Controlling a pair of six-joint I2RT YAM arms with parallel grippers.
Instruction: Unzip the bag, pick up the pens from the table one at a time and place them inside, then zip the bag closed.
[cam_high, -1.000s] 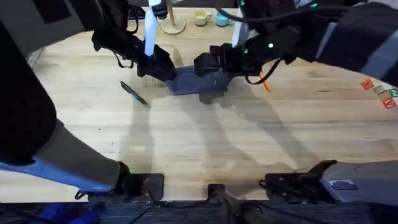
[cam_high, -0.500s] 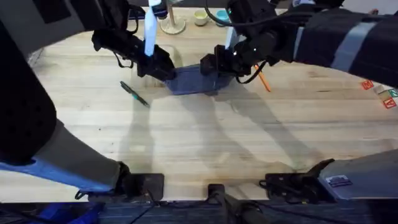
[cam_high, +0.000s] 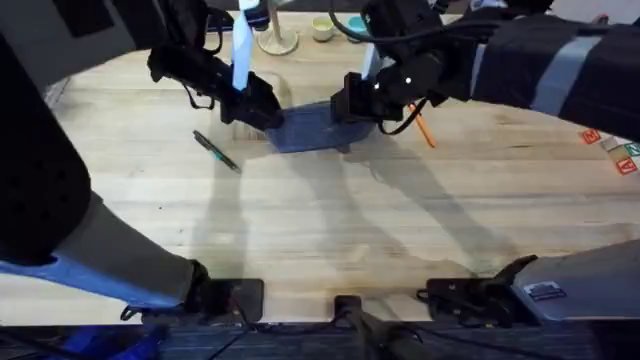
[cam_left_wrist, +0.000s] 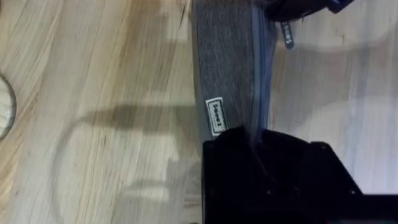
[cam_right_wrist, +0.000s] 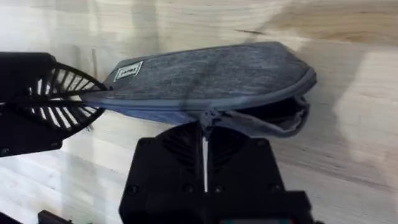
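The blue-grey bag (cam_high: 312, 128) lies at the far middle of the table (cam_high: 320, 230). My left gripper (cam_high: 262, 112) is shut on the bag's left end; in the left wrist view the fabric (cam_left_wrist: 227, 62) runs into its black fingers. My right gripper (cam_high: 350, 108) is shut on the zip pull (cam_right_wrist: 205, 119) about midway along the bag (cam_right_wrist: 205, 74). From the pull to the right end the zip gapes open (cam_right_wrist: 283, 115). The orange pen (cam_high: 424, 128) lies just right of the bag, and the dark pen (cam_high: 215, 150) lies to its left.
Two cups (cam_high: 325, 28) and a round wooden stand (cam_high: 278, 42) sit at the back edge. The pale blue strips are parts of my grippers, one on each. Coloured blocks (cam_high: 612, 148) lie at the far right. The near half of the table is bare wood.
The right arm came down a little, and its gripper shifted slightly along the bag with the zip pull. The bag's right end drew in. The left arm and both pens stayed put.
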